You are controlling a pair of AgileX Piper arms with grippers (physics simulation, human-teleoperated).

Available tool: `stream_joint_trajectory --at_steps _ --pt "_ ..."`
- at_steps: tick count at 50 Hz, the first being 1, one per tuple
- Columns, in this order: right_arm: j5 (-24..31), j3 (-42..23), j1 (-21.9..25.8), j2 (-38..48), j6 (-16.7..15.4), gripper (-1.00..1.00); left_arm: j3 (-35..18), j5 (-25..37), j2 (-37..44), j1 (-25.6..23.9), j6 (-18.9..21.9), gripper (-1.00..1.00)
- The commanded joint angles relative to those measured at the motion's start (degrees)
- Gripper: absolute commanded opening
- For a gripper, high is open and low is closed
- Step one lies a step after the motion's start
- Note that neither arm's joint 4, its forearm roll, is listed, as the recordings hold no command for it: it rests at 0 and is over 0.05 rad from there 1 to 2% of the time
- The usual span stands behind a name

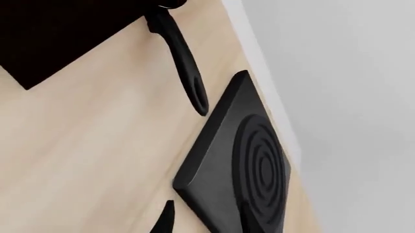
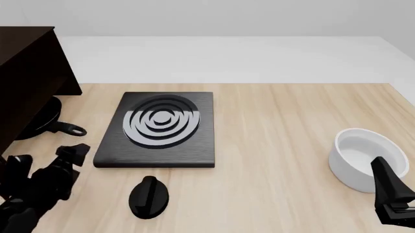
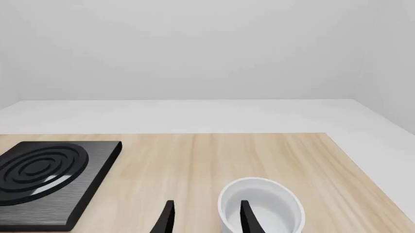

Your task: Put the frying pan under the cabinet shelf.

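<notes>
The round black frying pan with a long loop-ended handle (image 2: 50, 125) lies on the pale wooden table (image 2: 285, 126) with its bowl tucked beneath the overhang of the big dark brown wooden cabinet shelf (image 2: 29, 77), so that only a sliver of rim and the handle stick out toward the flat black slab with grey concentric rings (image 2: 161, 127). That placement suggests the task is essentially met: the pan body sits under the cabinet board, and the handle points outward because that is the part an arm would have held. The left gripper (image 2: 65, 162) hangs near the cabinet's front, just clear of the handle and holding nothing; how wide its jaws stand cannot be told. Well away from the cabinet, across the slab, the right gripper (image 3: 204, 218) rests parted and empty in front of the white round bowl (image 2: 366, 158), apparently parked out of the way. A small black oval object (image 2: 149, 196) lies in front of the slab.
</notes>
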Motion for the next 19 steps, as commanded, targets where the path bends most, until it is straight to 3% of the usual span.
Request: stream_joint_trajectory --at_steps 1,2,3,9,12,19 --pt "0.0 0.0 0.0 0.0 0.0 1.00 4.7 14.4 -20.1 -0.4 0.2 1.00" --pt "0.0 0.0 0.0 0.0 0.0 1.00 4.7 14.3 -20.1 -0.4 0.2 1.00" --pt "0.0 0.0 0.0 0.0 0.0 1.00 4.8 18.0 -24.0 1.3 1.1 1.00" --pt "0.0 0.0 0.0 0.0 0.0 1.00 4.7 30.0 -38.4 0.6 1.2 1.00" --pt "0.0 0.0 0.0 0.0 0.0 1.00 4.6 32.8 -42.0 1.6 1.6 1.00" --pt "0.0 0.0 0.0 0.0 0.0 1.00 0.1 46.3 -57.4 2.8 6.2 1.00"
